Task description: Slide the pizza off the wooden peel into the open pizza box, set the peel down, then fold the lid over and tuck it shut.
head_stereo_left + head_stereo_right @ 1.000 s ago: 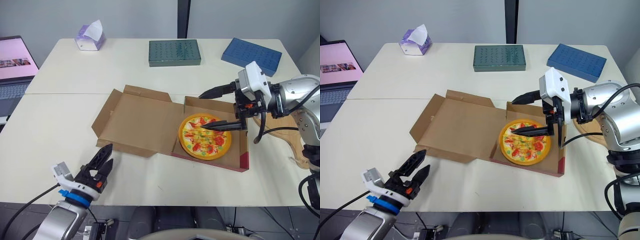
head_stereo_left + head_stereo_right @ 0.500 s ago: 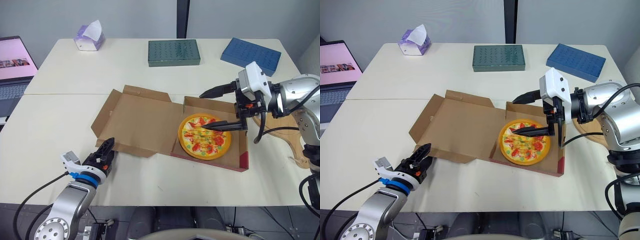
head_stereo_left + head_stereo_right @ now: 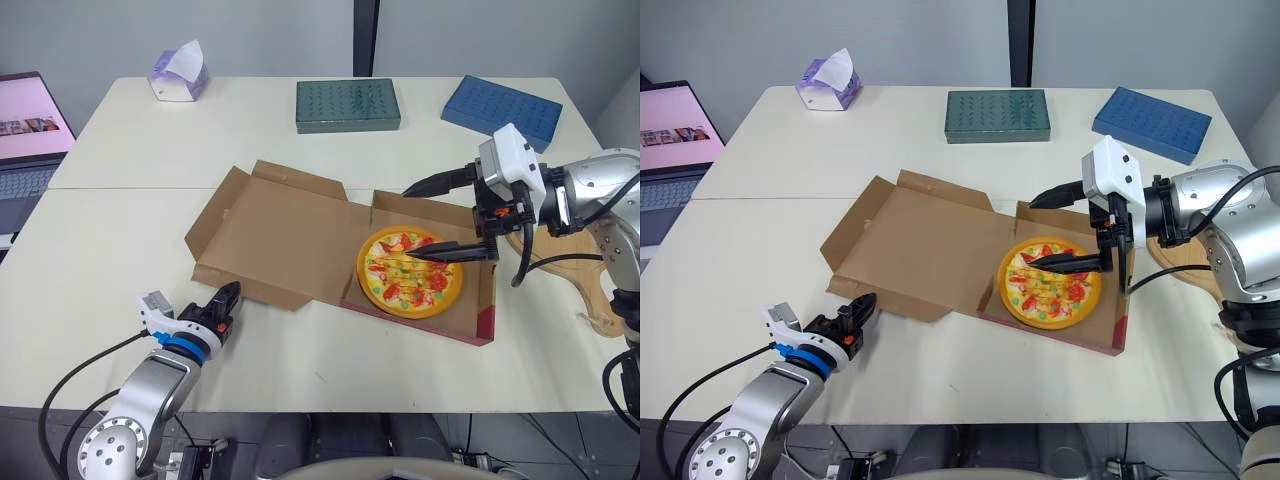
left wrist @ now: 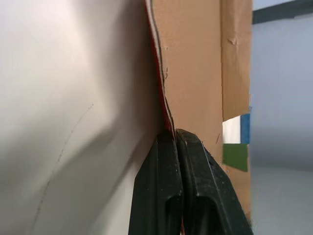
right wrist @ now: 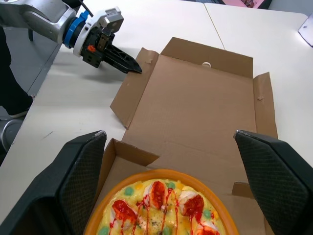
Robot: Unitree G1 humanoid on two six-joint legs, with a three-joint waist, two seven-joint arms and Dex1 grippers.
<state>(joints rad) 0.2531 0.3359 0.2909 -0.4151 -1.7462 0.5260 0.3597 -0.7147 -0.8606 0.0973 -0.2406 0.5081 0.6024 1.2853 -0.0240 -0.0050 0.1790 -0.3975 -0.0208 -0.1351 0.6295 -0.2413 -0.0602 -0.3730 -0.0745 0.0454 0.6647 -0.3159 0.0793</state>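
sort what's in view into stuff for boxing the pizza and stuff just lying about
For the job:
pizza
pizza box, its lid folded open
wooden peel
left claw, at the lid's edge
right claw, over the pizza

Just lying about:
tissue box
green box
blue box
laptop

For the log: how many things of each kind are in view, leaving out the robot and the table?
Pizza box: 1
Pizza: 1
Wooden peel: 1
Flat studded boxes: 2, a green box and a blue box
Tissue box: 1
Laptop: 1
Total: 7
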